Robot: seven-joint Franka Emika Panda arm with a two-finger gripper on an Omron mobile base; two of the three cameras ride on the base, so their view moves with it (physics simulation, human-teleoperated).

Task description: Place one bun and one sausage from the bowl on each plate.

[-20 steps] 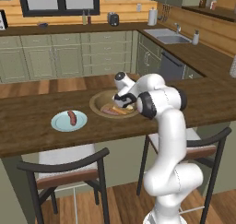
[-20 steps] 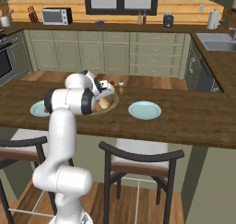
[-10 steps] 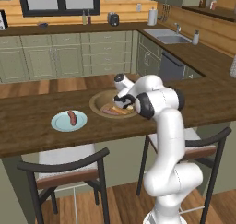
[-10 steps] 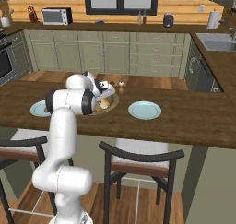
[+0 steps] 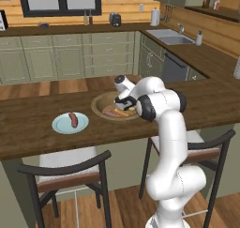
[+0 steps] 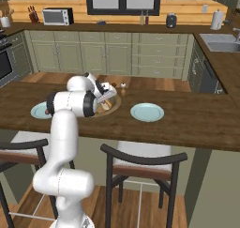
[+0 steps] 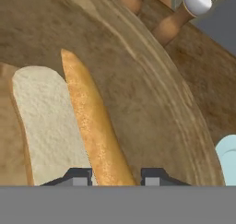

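The gripper, at the frame's bottom centre, straddles a bun. It lies inside the wooden bowl.

The white arm is rising from the lower left and bending over the dark wooden tabletop, its end effector reaching into the wooden bowl. One pale-blue plate is lying right of the bowl, another is peeking out left of the arm. Two chairs are standing at the near edge.
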